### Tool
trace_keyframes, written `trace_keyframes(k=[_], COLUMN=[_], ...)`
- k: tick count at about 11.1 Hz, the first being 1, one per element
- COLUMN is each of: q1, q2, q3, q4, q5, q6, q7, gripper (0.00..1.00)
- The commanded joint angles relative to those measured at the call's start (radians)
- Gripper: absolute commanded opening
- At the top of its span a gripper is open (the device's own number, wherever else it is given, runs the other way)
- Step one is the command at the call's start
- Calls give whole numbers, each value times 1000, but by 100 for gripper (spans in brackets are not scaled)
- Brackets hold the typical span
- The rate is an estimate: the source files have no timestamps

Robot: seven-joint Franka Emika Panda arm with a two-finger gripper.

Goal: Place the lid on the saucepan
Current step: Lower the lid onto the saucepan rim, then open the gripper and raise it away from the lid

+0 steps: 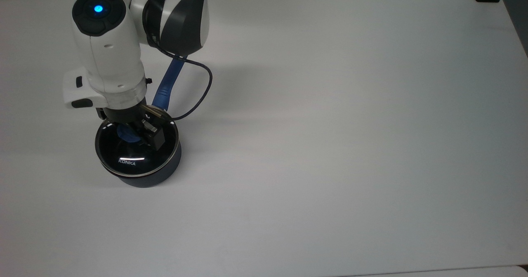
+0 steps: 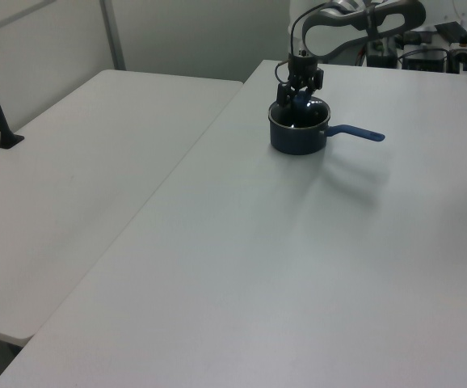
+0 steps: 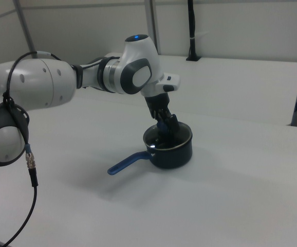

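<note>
You can read 1 word here: "KONKA", in small white letters on the glass of the lid (image 1: pixel 137 147), near the lid's edge at the top view's bottom-left, just under a short white glare line. In the left view and the right view the lettering is too small for you to read.

White arm (image 1: pixel 111 54) with dark grey joint bands, blue glowing light, looping black cable (image 1: pixel 202 93), black gripper (image 1: pixel 138 133)
</note>
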Motion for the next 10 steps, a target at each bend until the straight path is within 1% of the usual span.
trace_keyframes(k=[1,4,5,6,7,9,10], q1=[17,13,10,-9,-12,-27,-29], q2=[10,-14,-67,-138,-199,-340,-415], q3=[-19,-20,-19,-19,-15,-15,-14], q4=[2,-2,-14,-60,-92,-108,-113], q5=[3,8,16,19,8,7,11], q6=[28,21,13,12,-28,-247,-336], q7=[26,60,65,65,65,39,1], gripper=[100,100,100,100,100,100,100])
